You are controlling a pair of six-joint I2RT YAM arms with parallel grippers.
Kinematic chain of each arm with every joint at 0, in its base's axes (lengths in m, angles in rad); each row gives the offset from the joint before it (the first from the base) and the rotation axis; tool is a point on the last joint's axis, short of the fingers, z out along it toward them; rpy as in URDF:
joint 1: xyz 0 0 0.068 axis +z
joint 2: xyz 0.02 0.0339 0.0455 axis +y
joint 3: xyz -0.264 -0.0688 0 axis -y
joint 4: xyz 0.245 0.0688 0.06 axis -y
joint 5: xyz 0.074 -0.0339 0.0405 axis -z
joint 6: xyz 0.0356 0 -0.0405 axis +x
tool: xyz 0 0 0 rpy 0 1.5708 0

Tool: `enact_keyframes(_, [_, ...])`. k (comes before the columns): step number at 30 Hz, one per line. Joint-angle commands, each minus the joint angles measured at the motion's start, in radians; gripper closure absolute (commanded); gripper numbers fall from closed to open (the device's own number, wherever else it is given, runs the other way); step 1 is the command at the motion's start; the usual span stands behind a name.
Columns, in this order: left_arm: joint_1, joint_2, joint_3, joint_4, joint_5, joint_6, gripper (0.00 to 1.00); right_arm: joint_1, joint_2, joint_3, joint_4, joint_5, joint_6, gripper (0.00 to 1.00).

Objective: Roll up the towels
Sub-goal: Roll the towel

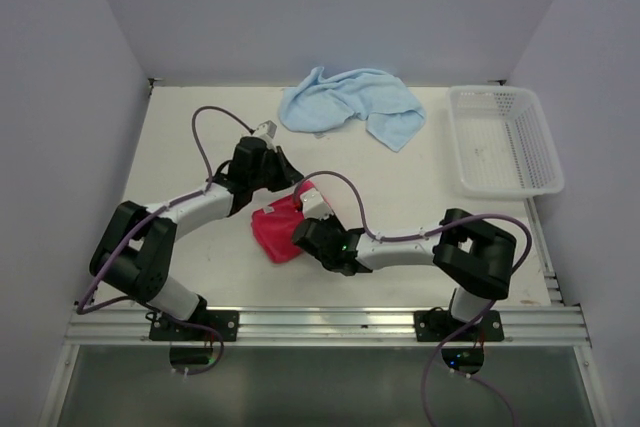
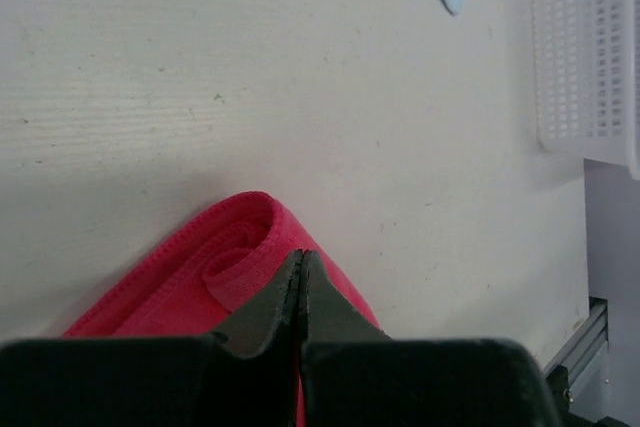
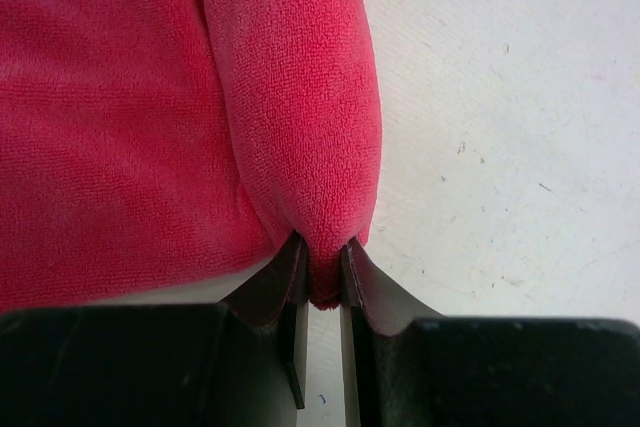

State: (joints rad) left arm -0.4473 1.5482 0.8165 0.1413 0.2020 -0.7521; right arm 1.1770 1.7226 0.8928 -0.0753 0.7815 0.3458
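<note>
From above, we see the red towel [image 1: 276, 234] bunched up on the tabletop [image 1: 190, 157] between the two arms. The left gripper [image 1: 296, 187] is at the towel's far edge. The right gripper [image 1: 306, 234] is at its right side. The blue towel [image 1: 350, 102] lies crumpled near the back, well apart from both. The basket [image 1: 460, 147] sits at the right.

From the left wrist, the left gripper [image 2: 302, 259] is squeezed almost flat, with a thin bit of red showing between its jaws. We think it is shut on nothing, above the towel. Just past its tip, the red towel [image 2: 235, 262] curls into a small loop, like the start of a roll.

From the right wrist, the right gripper [image 3: 322, 259] is pinched narrow on a thick fold of the red towel [image 3: 120, 147], and the tabletop [image 3: 500, 97] shows beside it.

We think the roll has only just begun. To do it well, both grippers should turn the fold over together, at the same speed and low to the tabletop. If one side goes faster, the roll will turn out crooked. If we pull too hard, the soft cloth may slip out or the loop may come undone.
</note>
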Motion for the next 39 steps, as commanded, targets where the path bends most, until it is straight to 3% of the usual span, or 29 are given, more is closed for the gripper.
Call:
enact_keyframes(1, [0.002, -0.060, -0.034, 0.061, 0.060, -0.038, 1.00, 0.027, 0.020, 0.046, -0.058, 0.094, 0.007, 1.00])
enact_keyframes(17, [-0.077, 0.029, -0.082, 0.161, 0.071, -0.082, 1.00, 0.067, 0.054, 0.133, -0.129, 0.134, 0.050, 1.00])
enact_keyframes(27, [-0.079, 0.108, -0.100, 0.112, -0.027, -0.016, 1.00, 0.069, 0.026, 0.146, -0.144, 0.090, 0.070, 1.00])
enact_keyframes(30, [-0.079, 0.133, -0.108, 0.109, -0.049, -0.001, 1.00, 0.064, -0.009, 0.130, -0.127, 0.046, 0.087, 0.88])
enact_keyframes(32, [-0.074, 0.148, -0.129, 0.130, -0.052, 0.003, 1.00, 0.047, -0.050, 0.114, -0.106, -0.003, 0.110, 0.71])
enact_keyframes(35, [-0.051, 0.164, -0.158, 0.158, -0.032, 0.002, 1.00, -0.003, -0.121, 0.060, -0.045, -0.132, 0.142, 0.59])
enact_keyframes(39, [-0.044, 0.168, -0.174, 0.164, -0.035, 0.007, 1.00, -0.143, -0.228, -0.076, 0.069, -0.368, 0.212, 0.50])
